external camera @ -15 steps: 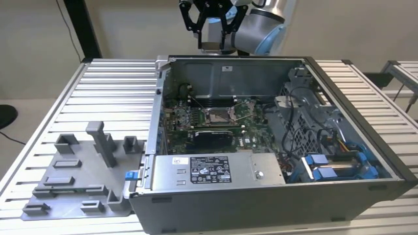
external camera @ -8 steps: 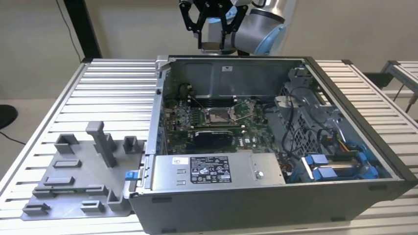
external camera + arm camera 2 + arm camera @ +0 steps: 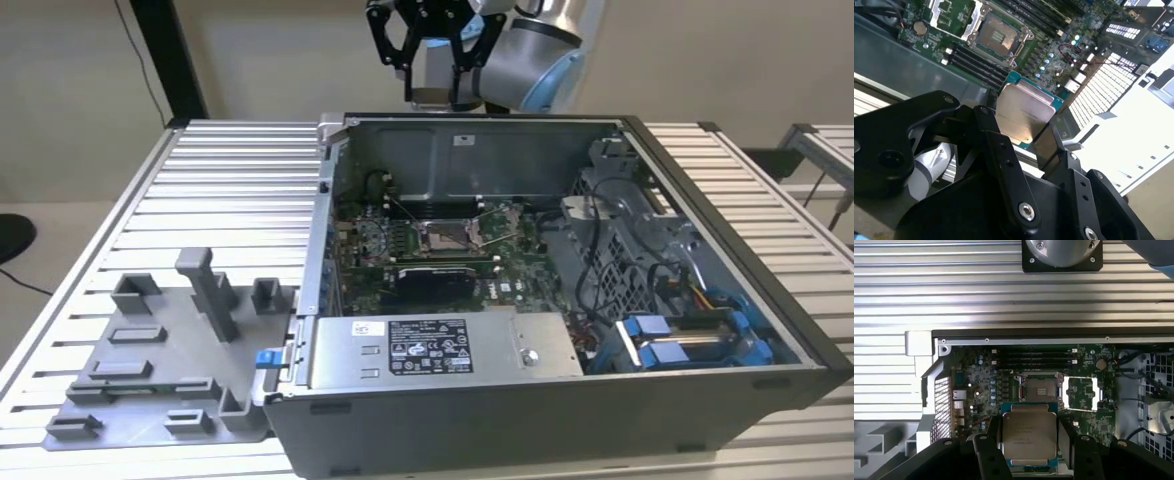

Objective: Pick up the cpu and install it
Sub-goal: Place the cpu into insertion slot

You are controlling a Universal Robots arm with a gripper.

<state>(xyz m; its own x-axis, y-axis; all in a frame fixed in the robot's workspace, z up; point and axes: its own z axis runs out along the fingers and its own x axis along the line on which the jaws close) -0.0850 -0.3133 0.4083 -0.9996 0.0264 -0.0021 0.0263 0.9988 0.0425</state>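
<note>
The open computer case (image 3: 534, 420) lay on the slatted table (image 3: 227, 170); the arm (image 3: 534, 50) hung over its far wall, gripper (image 3: 1030, 440) pointed down; fingers (image 3: 995, 435) pinched the cpu (image 3: 1024, 112) by opposite edges, aloft, well apart from the case's uncovered socket (image 3: 1040, 389).

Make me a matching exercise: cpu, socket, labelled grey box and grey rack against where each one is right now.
1. cpu
2. socket
3. labelled grey box
4. grey rack

A. on the table, outside the case
B. on the motherboard, frame open
C. clamped in the pincer
D. inside the case, along one wall

Pairs: 1-C, 2-B, 3-D, 4-A.
</note>
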